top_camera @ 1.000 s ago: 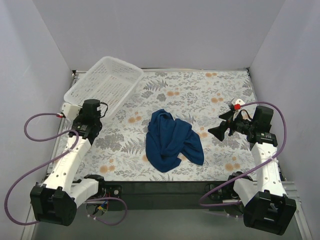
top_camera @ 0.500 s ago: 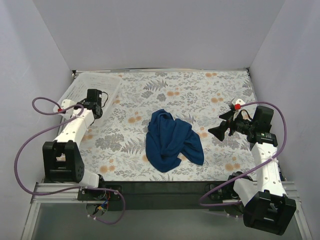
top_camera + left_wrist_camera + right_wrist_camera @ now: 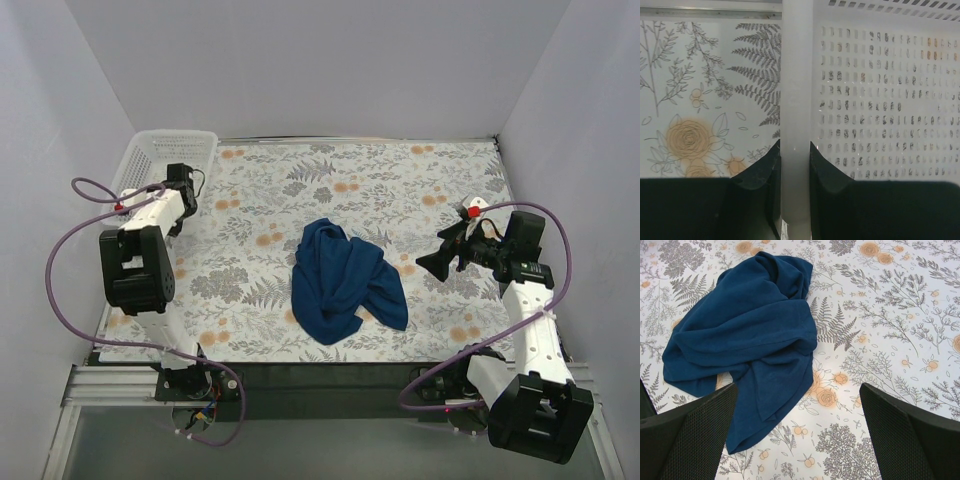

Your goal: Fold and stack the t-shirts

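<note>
One crumpled navy t-shirt (image 3: 345, 280), one white basket (image 3: 150, 152)

Plain pale walls (image 3: 320, 70) around floral-print table (image 3: 420, 190)

A crumpled navy blue cotton t-shirt (image 3: 345, 283) lies in a heap at the middle of the desk (image 3: 400, 180), which is covered with a grey and orange floral cloth. A white plastic lattice basket (image 3: 170, 145) sits at the far left corner. The left arm reaches back to it, and the left claw (image 3: 178, 170) meets the basket's near edge. The right claw (image 3: 430, 253) hangs over the right side of the desk, jaws spread wide and pointing toward the shirt, apart from it.
</note>
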`<state>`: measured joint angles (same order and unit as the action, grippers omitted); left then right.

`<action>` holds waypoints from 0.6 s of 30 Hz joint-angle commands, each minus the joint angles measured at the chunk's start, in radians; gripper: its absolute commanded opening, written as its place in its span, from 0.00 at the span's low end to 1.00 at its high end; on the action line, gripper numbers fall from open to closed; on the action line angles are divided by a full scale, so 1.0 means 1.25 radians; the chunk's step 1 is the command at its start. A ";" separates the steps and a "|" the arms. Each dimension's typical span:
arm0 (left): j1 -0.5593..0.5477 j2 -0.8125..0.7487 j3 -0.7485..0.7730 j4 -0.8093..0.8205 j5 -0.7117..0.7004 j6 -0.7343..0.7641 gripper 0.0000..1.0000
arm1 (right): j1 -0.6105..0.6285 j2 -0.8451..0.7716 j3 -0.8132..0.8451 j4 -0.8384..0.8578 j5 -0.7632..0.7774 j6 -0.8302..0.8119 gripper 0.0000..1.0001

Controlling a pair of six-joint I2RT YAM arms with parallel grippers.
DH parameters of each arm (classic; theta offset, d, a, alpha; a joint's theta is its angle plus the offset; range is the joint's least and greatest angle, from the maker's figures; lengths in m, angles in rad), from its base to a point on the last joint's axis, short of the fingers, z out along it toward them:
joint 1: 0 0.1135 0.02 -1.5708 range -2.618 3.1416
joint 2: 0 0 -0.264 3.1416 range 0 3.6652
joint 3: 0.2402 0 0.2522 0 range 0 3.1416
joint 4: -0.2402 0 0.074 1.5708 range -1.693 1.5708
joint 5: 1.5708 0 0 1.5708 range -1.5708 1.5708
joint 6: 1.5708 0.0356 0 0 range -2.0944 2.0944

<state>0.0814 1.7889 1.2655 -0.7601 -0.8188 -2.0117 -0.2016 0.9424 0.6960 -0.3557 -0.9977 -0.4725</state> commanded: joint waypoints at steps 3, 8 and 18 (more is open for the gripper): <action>0.024 0.063 0.088 -0.025 0.008 -0.508 0.15 | -0.004 0.009 -0.001 0.024 -0.002 -0.010 0.96; 0.026 0.031 0.107 0.080 0.040 -0.376 0.54 | -0.007 0.019 0.000 0.021 -0.006 -0.015 0.96; 0.026 -0.316 -0.134 0.277 0.212 -0.022 0.88 | -0.007 0.041 -0.003 -0.039 -0.040 -0.115 0.97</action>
<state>0.1097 1.5669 1.1660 -0.5194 -0.6224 -1.9957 -0.2039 0.9768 0.6956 -0.3656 -1.0061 -0.5396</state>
